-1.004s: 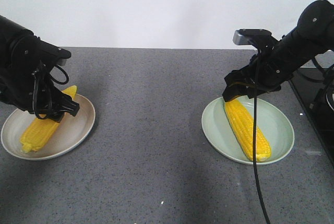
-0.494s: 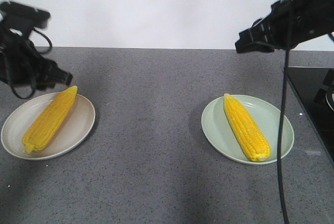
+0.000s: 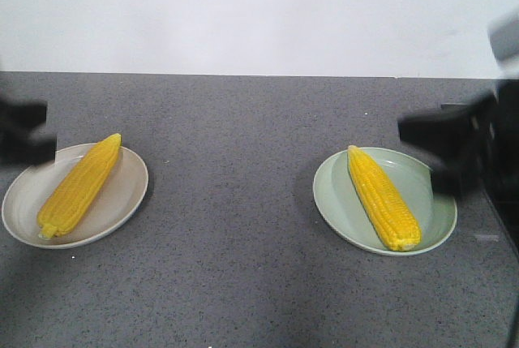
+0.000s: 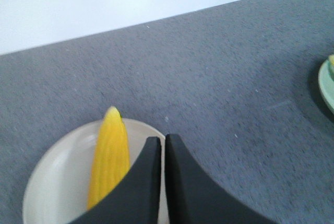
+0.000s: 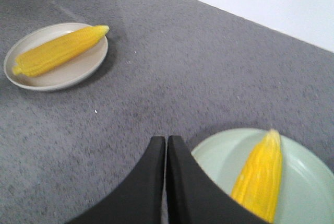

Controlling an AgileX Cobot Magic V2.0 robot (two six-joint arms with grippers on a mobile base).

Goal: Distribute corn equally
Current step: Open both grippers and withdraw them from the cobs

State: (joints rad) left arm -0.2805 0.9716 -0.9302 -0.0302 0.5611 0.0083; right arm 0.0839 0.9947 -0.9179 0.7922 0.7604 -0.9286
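The left gripper (image 4: pixel 162 145), jaws pressed together and empty, hung above the beige plate (image 4: pixel 57 182); its cob (image 4: pixel 109 161) lay just left, long axis pointing away. The right gripper (image 5: pixel 166 148), likewise closed, had the other cob (image 5: pixel 258 182) to its right on the green plate (image 5: pixel 308 192). Only the front view showed both cobs whole.

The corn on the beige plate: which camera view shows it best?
The exterior front view: the corn on the beige plate lies whole and sharp there. The right wrist view shows it whole but farther off; in the left wrist view the left hand hides its lower end.
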